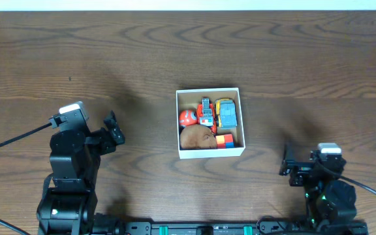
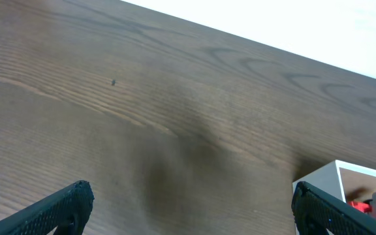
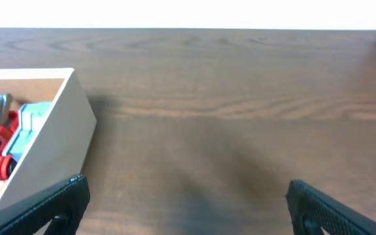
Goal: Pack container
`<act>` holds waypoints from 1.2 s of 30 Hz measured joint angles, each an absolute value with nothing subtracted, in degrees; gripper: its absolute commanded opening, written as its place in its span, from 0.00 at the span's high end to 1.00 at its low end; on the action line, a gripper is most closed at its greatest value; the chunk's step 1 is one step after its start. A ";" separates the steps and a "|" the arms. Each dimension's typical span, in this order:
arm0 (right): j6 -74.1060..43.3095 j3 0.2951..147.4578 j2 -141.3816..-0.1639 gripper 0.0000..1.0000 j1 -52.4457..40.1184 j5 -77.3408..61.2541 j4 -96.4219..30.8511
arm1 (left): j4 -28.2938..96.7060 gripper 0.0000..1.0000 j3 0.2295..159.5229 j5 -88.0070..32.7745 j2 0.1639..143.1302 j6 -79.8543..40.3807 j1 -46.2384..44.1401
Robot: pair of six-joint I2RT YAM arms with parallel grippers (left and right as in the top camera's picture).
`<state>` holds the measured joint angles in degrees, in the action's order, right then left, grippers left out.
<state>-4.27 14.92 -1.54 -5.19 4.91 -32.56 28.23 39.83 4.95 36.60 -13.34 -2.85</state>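
Note:
The container (image 1: 179,124) is a small square white-walled box with a tan inside, at the middle of the table. It holds a red ball toy (image 1: 187,117), a red car (image 1: 205,113), a blue and yellow car (image 1: 226,113), a brown lump (image 1: 197,137) and a small red, orange and blue piece (image 1: 224,141). My left gripper (image 1: 113,128) is open and empty, left of the box. My right gripper (image 1: 287,160) is open and empty, to the box's lower right. A box corner shows in the left wrist view (image 2: 325,179) and its wall in the right wrist view (image 3: 51,153).
Dark wood-grain table (image 1: 109,59) spreads all round the box. Its far edge meets a white surface (image 1: 188,4) at the top. Black cables trail from both gripper cameras.

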 measured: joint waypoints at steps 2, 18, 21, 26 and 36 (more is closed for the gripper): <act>-4.27 11.64 -1.04 0.01 -5.19 4.12 -26.76 | 28.21 0.02 39.81 4.95 36.60 -13.34 -2.85; 7.88 0.47 -0.73 0.01 -5.17 1.69 -3.92 | 28.25 0.02 39.77 4.95 36.60 -13.34 -2.85; 8.47 0.47 -0.73 0.01 -5.17 1.65 -3.95 | 28.25 0.02 39.77 4.95 36.60 -13.34 -2.85; 8.95 0.47 -0.73 0.01 -5.17 1.65 -3.95 | 28.25 0.02 39.77 4.95 36.60 -13.34 -2.85; 9.37 0.47 -0.73 0.01 -5.17 1.65 -3.95 | 28.25 0.02 39.77 4.95 36.60 -13.34 -2.85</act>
<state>9.37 0.47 -0.73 -5.17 1.65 -3.95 28.25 39.77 4.95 36.60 -13.34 -2.85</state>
